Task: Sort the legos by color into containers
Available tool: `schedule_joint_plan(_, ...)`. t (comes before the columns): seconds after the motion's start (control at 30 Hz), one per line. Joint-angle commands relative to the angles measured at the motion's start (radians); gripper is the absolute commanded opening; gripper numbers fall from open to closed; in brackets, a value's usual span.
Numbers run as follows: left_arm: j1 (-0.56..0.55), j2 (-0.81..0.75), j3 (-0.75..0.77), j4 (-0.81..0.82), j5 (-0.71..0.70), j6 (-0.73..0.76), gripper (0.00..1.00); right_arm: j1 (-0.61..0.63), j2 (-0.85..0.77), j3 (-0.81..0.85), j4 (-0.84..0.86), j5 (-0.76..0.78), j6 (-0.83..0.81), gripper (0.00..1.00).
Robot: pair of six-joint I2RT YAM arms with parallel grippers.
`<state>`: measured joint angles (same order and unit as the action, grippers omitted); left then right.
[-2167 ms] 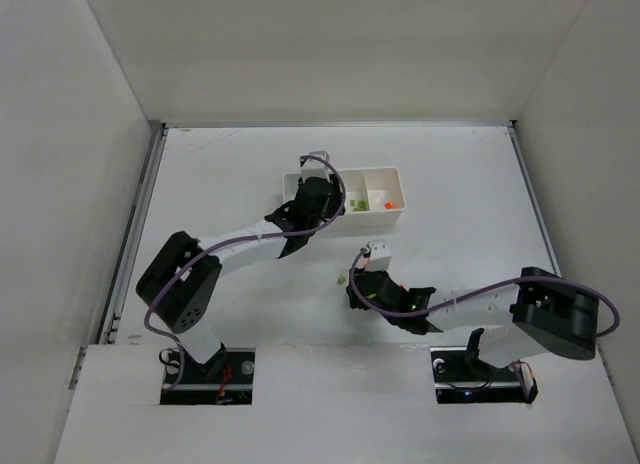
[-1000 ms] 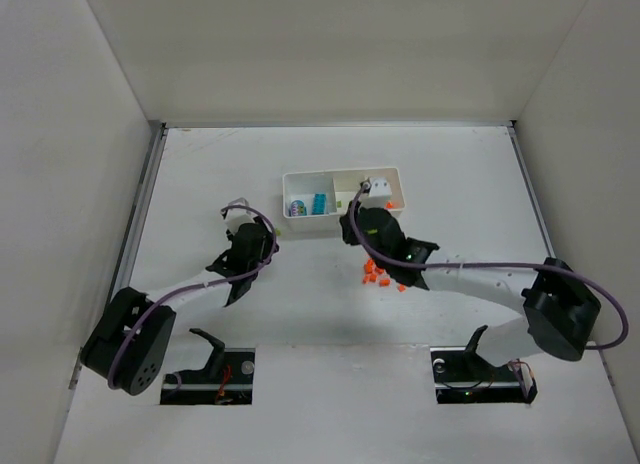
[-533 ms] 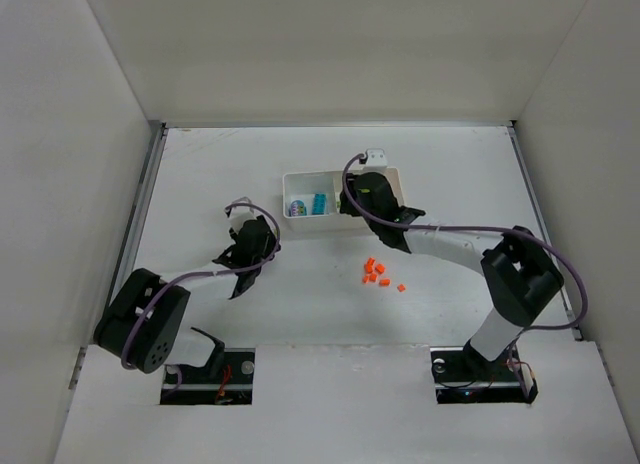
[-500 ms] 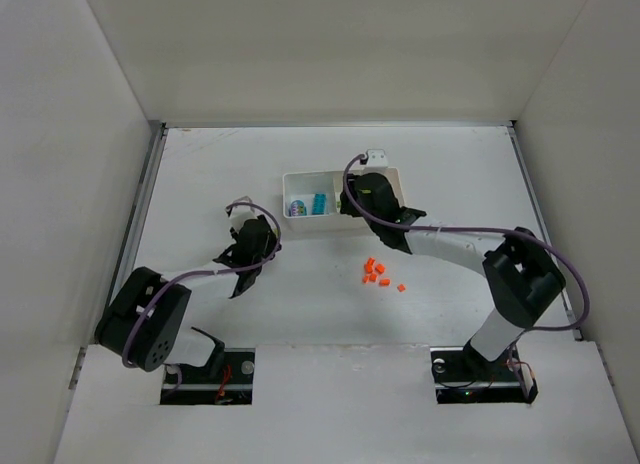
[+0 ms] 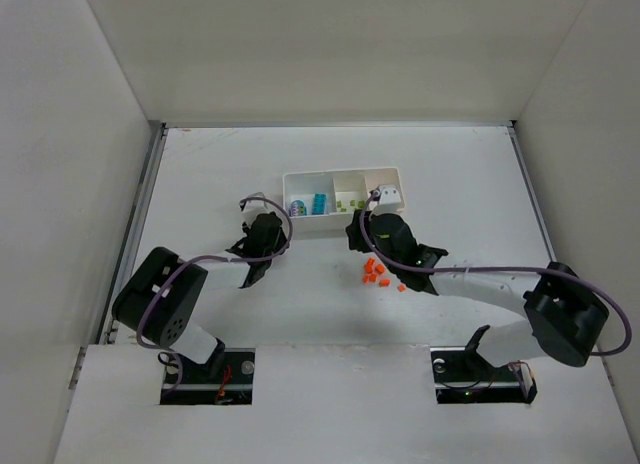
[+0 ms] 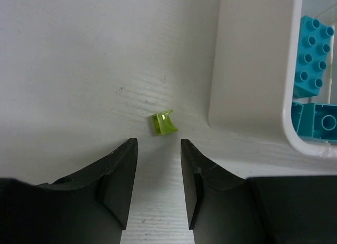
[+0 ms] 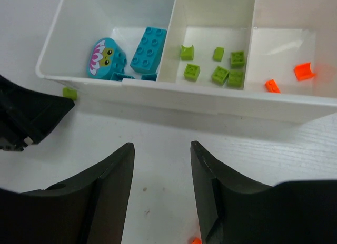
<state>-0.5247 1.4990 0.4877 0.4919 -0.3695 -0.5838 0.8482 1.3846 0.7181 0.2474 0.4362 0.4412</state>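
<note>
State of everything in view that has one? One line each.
tray, upright on the table
blue legos, in the widest compartment
green legos, in the middle compartment
orange legos, two in the third compartment
loose orange legos, unsorted on the table
stray green lego, on the table beside the tray's outer wall
left end effector, open, empty, just short of the stray green lego
right end effector, open, empty
</note>
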Motion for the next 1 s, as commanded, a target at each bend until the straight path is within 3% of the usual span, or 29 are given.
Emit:
schedule_joint_plan(0.0, -0.010, 0.020, 0.049, 0.022, -0.031, 0.025, 0.34, 0.016, -0.050, -0.022, 0.066, 0.044, 0.025, 0.52)
schedule_joint_plan(0.13, -0.028, 0.065, 0.080, 0.020, -0.085, 0.062, 0.32, 0.033, -0.079, -0.049, 0.072, 0.052, 0.030, 0.52)
schedule_joint_plan(0.27, -0.042, 0.115, 0.100, 0.020, -0.115, 0.094, 0.22, 0.051, -0.108, -0.075, 0.073, 0.053, 0.045, 0.52)
schedule_joint_plan(0.63, -0.059, 0.095, 0.075, 0.036, -0.189, 0.098, 0.11, 0.146, -0.163, -0.236, 0.093, 0.113, 0.175, 0.52)
schedule_joint_plan(0.8, -0.138, -0.055, 0.022, -0.004, -0.180, 0.070, 0.10, 0.180, -0.209, -0.279, 0.044, 0.140, 0.224, 0.52)
schedule_joint_plan(0.97, -0.267, -0.285, 0.015, -0.154, -0.183, 0.007, 0.10, 0.194, -0.272, -0.289, -0.091, 0.219, 0.289, 0.47)
